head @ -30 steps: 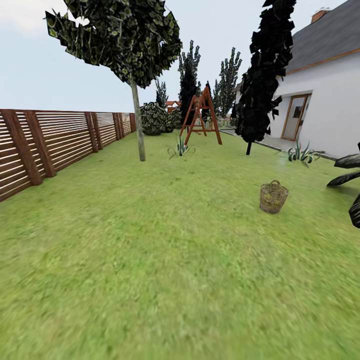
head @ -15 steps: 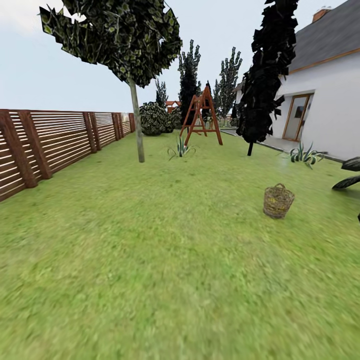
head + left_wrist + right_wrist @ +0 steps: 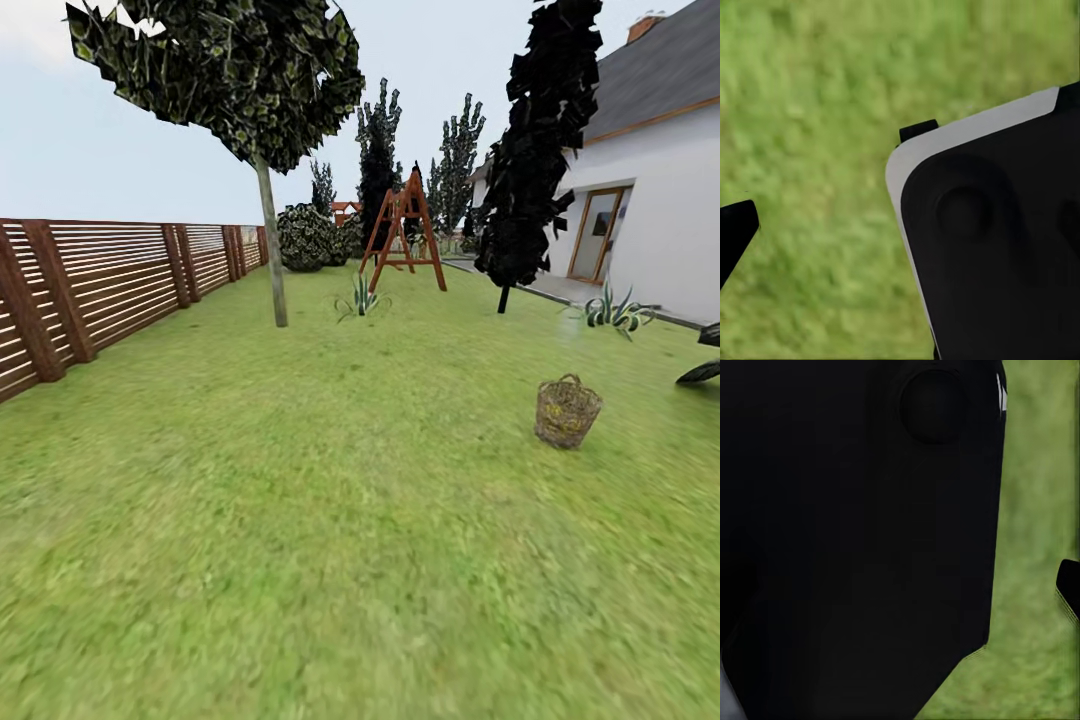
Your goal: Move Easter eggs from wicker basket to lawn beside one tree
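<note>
From my head camera, going left to right, the brown slatted fence [image 3: 110, 280] runs along my nine-to-ten o'clock side and recedes toward the back of the garden. Next, at about eleven o'clock, stands the tree [image 3: 271, 250] with its thin pale trunk rising from the lawn [image 3: 300, 500] and a dark leafy crown spreading above it. Just past it, near twelve o'clock, a low spiky plant [image 3: 360, 297] sits in the grass, with a red-brown wooden A-frame [image 3: 405, 232] behind it. At about one o'clock a narrow black-foliaged tree [image 3: 540, 150] stands before the white house [image 3: 660, 220] with its glazed door. The wicker basket [image 3: 567, 411] sits upright on the grass at about two o'clock, well apart from the pale-trunked tree; yellowish patches show through its weave, but I cannot make out separate eggs. Dark broad leaves [image 3: 705, 365] poke in at three o'clock. My left wrist camera looks down at grass past a black, white-edged housing [image 3: 997, 240]; a dark tip [image 3: 735, 232] sits at the edge, and I cannot tell how far my left fingers are spread or whether they hold anything. My right wrist camera is mostly blocked by a black body [image 3: 862, 532] with a strip of grass beside it, so that hand's opening I likewise cannot tell.
</note>
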Robot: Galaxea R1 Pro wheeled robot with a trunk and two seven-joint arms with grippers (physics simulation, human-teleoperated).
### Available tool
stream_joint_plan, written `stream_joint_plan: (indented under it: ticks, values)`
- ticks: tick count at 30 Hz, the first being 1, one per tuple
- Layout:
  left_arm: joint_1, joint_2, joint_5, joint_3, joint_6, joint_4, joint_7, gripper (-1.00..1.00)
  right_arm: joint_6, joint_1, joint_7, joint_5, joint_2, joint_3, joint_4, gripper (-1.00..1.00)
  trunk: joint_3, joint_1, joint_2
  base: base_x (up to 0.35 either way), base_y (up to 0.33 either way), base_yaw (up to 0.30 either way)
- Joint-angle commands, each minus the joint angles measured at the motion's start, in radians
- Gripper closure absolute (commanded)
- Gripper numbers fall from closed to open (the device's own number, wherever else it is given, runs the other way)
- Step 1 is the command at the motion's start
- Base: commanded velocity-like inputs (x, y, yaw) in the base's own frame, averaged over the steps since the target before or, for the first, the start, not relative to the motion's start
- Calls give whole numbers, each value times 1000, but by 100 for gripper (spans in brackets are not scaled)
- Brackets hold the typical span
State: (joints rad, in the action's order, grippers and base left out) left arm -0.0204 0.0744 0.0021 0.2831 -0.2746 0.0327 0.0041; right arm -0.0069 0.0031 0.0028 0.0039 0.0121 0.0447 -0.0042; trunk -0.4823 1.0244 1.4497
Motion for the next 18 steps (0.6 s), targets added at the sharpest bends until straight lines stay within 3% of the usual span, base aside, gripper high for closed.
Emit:
stream_joint_plan:
  ticks: [1,11,18]
  values:
    - [-1,0,-1,4,-2,0,0,-100,-1,0,0,1,0,4,0,-100,-1,1,0,338,0,0]
    - [-1,-7,-3,8,23,-2,6,-100,-1,0,0,1,0,4,0,-100,-1,1,0,338,0,0]
    - [-4,-21,-2,12,150,4,26,-100,-1,0,0,-1,1,5,0,-100,-1,1,0,338,0,0]
